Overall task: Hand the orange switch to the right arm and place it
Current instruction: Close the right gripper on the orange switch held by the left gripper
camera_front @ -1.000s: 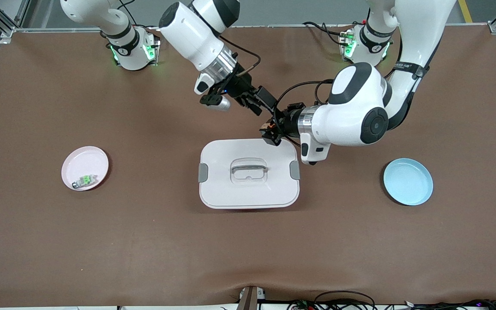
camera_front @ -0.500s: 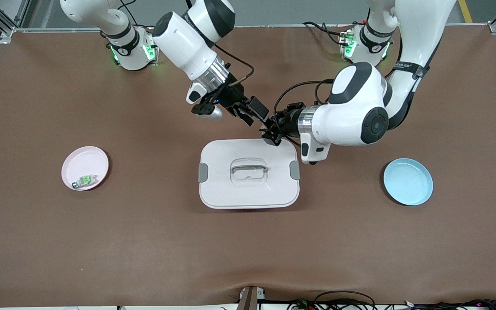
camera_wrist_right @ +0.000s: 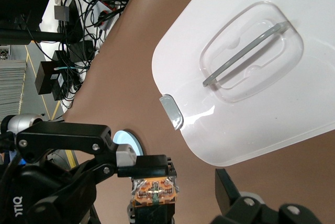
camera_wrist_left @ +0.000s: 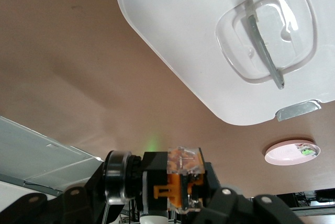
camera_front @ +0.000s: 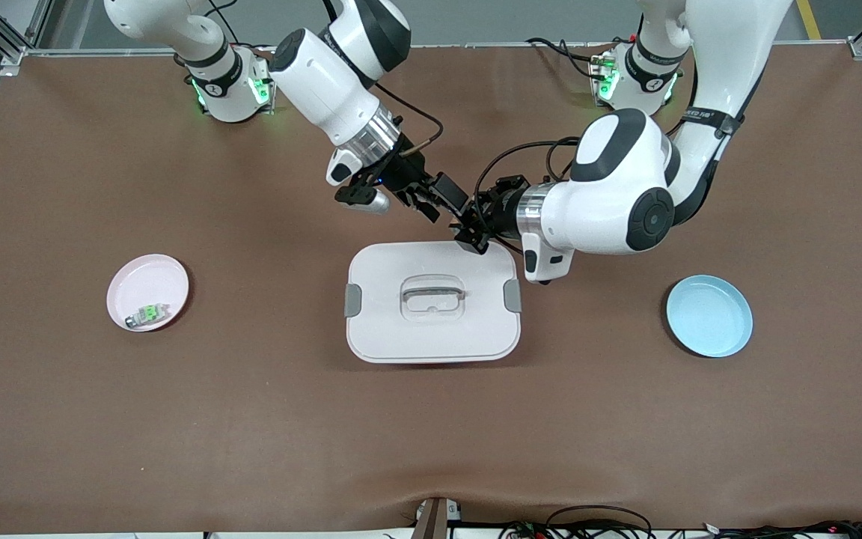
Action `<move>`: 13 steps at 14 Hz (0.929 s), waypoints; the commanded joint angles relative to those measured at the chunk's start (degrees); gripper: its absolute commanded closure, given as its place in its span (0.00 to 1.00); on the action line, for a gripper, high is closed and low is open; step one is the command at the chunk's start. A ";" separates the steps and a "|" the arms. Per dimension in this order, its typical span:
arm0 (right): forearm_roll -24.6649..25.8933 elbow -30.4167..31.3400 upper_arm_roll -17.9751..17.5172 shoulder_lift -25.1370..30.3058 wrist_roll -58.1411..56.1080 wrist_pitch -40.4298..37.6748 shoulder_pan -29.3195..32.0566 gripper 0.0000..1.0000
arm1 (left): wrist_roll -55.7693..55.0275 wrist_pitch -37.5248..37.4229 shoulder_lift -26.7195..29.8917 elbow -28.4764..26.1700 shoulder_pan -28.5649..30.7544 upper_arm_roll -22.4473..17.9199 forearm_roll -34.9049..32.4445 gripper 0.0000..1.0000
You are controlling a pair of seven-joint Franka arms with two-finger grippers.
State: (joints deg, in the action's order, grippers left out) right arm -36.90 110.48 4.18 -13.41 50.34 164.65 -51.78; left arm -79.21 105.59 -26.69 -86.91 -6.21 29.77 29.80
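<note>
Right gripper has closed in on the left gripper, fingers spread around the orange switch, which the left pinches above the white lid's corner. Handover imminent.

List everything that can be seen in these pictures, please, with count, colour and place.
table: one, brown, under everything.
lid: one, white with grey clips and a clear handle, at the table's middle.
pink plate: one, toward the right arm's end.
green part: one, silvery with a green centre, in the pink plate.
blue plate: one, toward the left arm's end.
switch: one, black and orange, in the air over the lid's edge farther from the camera.
left gripper: one, black, jaws shut on the switch.
right gripper: one, black, jaws open, right beside the switch.
</note>
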 commanded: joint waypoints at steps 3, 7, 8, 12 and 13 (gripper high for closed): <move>-0.02 -0.88 -0.58 -1.71 -0.15 0.05 -0.42 0.00 | -1.39 1.80 0.32 0.87 -1.17 0.02 2.10 1.00; -0.10 -1.32 -0.67 -2.41 -0.15 0.05 -0.78 0.00 | -1.92 2.34 0.32 0.87 -1.17 0.02 2.10 1.00; -0.19 -1.14 -0.75 -2.41 -0.15 -0.12 -0.78 0.00 | -1.92 2.34 0.23 0.87 -1.17 0.02 2.10 1.00; -0.81 -1.14 -0.84 -2.32 1.08 -0.03 -1.74 0.00 | -2.09 2.69 0.14 1.22 -1.17 0.02 2.10 1.00; -0.81 -1.14 -0.84 -2.32 1.08 -0.03 -1.57 0.00 | -2.01 2.69 0.14 1.22 -1.17 0.02 2.10 1.00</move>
State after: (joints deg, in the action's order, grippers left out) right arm -36.95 110.17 3.18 -15.46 50.87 164.63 -53.14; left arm -80.05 108.07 -26.68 -86.40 -7.06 29.87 30.86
